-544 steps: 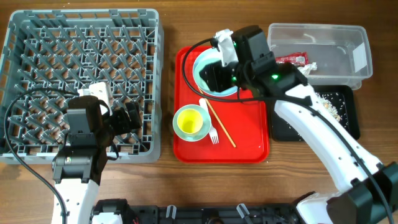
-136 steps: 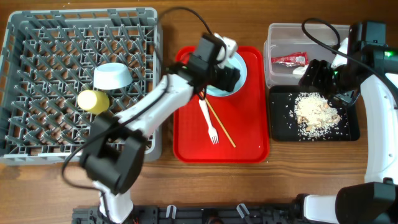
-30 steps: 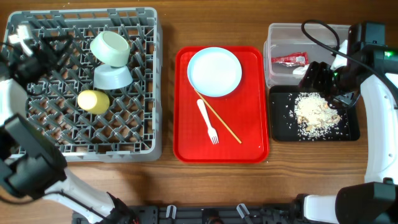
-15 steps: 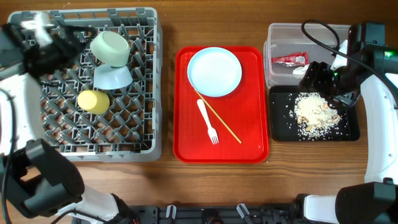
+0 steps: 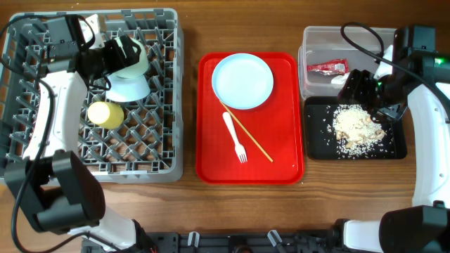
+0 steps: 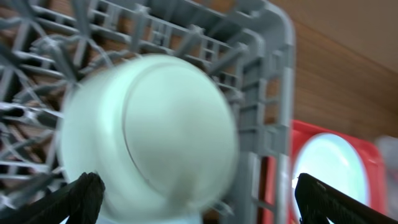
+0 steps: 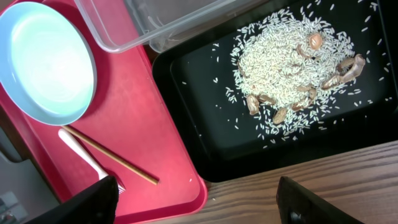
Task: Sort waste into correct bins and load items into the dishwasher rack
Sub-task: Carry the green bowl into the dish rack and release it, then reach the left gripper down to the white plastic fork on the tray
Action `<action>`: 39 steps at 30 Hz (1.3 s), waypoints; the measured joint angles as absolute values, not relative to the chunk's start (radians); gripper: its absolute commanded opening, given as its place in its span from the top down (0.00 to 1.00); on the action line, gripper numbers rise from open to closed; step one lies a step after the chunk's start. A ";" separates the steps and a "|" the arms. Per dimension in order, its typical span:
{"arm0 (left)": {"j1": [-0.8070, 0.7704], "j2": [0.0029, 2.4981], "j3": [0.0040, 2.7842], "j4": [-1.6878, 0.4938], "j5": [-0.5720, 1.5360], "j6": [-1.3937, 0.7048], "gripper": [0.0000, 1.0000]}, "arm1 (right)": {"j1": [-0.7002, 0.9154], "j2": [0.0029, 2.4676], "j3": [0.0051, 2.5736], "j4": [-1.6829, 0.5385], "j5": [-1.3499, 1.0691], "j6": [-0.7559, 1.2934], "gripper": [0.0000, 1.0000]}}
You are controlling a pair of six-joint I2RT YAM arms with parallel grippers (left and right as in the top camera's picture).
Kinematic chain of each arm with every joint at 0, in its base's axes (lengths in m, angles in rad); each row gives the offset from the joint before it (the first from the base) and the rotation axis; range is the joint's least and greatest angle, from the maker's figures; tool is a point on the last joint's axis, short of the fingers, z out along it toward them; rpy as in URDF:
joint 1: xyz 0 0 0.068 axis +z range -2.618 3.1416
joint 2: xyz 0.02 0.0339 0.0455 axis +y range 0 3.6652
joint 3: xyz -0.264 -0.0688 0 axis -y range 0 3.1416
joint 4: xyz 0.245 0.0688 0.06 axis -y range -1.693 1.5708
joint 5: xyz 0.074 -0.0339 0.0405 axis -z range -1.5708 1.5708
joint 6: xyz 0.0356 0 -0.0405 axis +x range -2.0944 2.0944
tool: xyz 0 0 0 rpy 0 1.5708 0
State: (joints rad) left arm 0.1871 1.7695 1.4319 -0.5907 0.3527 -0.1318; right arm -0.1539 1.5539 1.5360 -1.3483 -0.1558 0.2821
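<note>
While its fingers stand spread wide, gripping nothing, the left gripper [image 6: 200,190] hangs over the far-left corner, close on the farther bowl [image 5: 130,55], which sits tilted in the dishwasher rack [image 5: 91,174].

Rack contents: bowls, two, the nearer bowl [image 5: 128,88] touching the first; cup [image 5: 105,114], one.

The right gripper [image 7: 196,183], likewise spread and empty, hovers over the black tray [image 5: 316,151] by the right edge; food scraps [image 5: 357,126] lie in it.

Left to load, on the red tray [image 5: 281,140] mid-worktop: plate [image 5: 242,81], one; fork [image 5: 233,137], one; chopsticks [image 5: 247,133], showing as one thin line.

The plate lies rightward of the left gripper. Fork and chopsticks run far-left to near-right. The right gripper is clearly nearer.

Clear tub [image 5: 358,39], far-right corner: wrapper [image 5: 328,67], one; white scrap [image 5: 337,79], one.
</note>
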 measured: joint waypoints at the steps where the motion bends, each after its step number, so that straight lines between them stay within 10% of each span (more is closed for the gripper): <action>1: 0.189 1.783 1.432 -0.566 0.322 -0.131 0.00 | -0.154 1.554 1.536 -1.349 -0.156 0.282 0.18; 20: 0.160 1.670 1.431 -0.575 0.429 -0.131 0.00 | -0.154 1.554 1.536 -1.349 -0.156 0.282 0.18; 39: -0.349 1.619 1.429 -0.960 0.262 -0.400 0.00 | -0.154 1.554 1.536 -1.346 -0.156 0.267 0.00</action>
State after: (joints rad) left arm -0.3492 1.6192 1.4292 -0.9604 0.2619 -0.4000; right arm -0.1539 1.5539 1.5360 -1.3464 -0.1558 0.2672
